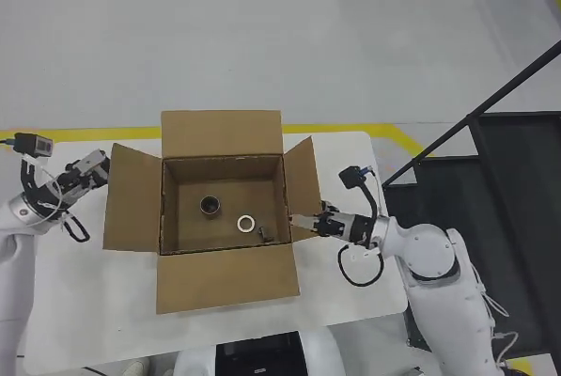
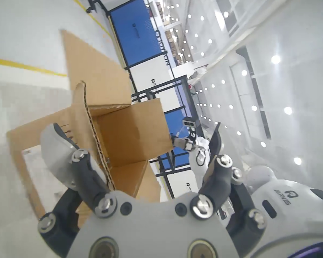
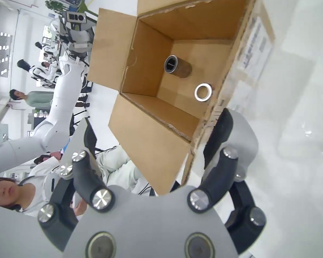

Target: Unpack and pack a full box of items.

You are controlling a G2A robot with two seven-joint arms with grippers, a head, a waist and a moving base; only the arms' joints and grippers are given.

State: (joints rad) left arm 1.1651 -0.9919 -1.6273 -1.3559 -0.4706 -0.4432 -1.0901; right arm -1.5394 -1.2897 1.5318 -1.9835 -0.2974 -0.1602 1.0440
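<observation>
one can, one ring in box | both jaws released beside side flaps

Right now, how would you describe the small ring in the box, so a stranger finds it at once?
On the white table stands an open cardboard box with its flaps spread out. On its floor, beside a can, lies the ring. It is flat, pale and silvery with a hole in the middle, while the can is dark and taller.
</observation>
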